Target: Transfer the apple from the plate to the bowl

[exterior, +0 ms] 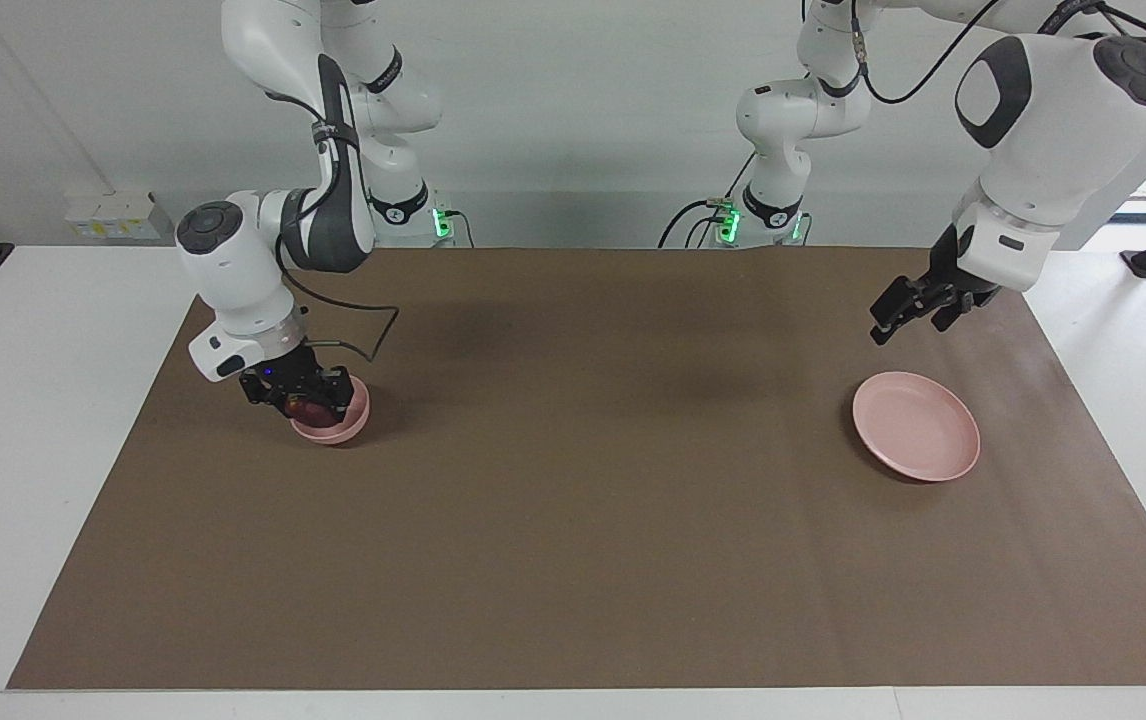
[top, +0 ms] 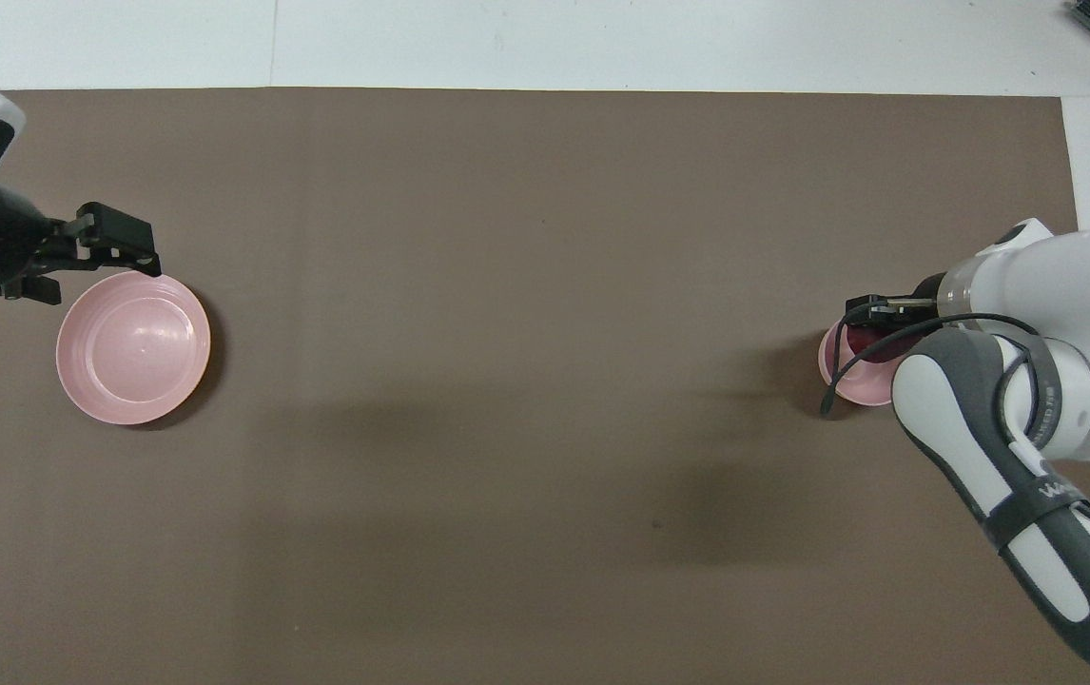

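The right hand (exterior: 305,399) is lowered into the bowl (exterior: 345,424), its black fingers clenched on the apple (exterior: 303,408), a small, round, dark red fruit that sits within the bowl's rim. The bowl is small, deep, round, smooth and pale pink, at the right arm's end of the bench (exterior: 53,420). The left hand (exterior: 908,312) hangs released, fingers spread, over the brown mat (exterior: 573,500) near the plate (exterior: 916,439). The plate is wide, shallow, round, pale pink, with a low raised rim, and lies bare at the left arm's end. The mat is flat and matte over the white bench.
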`<move>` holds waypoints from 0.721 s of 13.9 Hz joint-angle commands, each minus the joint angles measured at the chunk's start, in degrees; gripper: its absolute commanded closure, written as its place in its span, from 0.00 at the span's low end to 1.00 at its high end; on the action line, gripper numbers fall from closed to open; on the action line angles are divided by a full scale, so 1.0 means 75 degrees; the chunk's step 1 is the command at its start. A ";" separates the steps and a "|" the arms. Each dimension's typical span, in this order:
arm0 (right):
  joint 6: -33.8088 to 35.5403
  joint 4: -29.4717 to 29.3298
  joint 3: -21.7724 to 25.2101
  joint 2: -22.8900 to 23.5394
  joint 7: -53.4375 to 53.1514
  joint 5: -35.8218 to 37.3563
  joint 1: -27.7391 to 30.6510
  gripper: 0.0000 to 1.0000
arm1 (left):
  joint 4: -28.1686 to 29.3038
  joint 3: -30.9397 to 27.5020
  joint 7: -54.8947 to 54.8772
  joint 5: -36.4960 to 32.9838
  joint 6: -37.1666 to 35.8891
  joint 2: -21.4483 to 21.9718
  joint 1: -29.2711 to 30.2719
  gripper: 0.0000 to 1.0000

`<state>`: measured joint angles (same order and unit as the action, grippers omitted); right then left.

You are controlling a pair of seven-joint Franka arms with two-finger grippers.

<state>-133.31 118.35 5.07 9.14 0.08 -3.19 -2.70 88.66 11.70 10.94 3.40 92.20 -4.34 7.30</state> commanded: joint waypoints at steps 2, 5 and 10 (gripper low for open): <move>-0.0225 -0.0019 -0.0043 0.0130 -0.0198 0.0168 0.0044 1.00 | 0.0226 0.0046 -0.1235 -0.0183 -0.0352 0.0474 0.0282 0.00; -0.0260 0.0040 -0.0043 0.0293 -0.0233 0.0156 0.0032 0.82 | 0.0190 0.0092 -0.1329 -0.0407 -0.0411 0.0473 0.0234 0.00; -0.0167 -0.0042 -0.0043 0.0364 -0.0572 0.0168 -0.0003 0.00 | 0.0190 0.0116 -0.1236 -0.0324 -0.0340 0.0485 0.0315 0.00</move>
<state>-134.01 118.50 5.06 11.73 -2.21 -3.19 -2.81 89.07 12.93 2.03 1.46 89.32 -1.62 9.29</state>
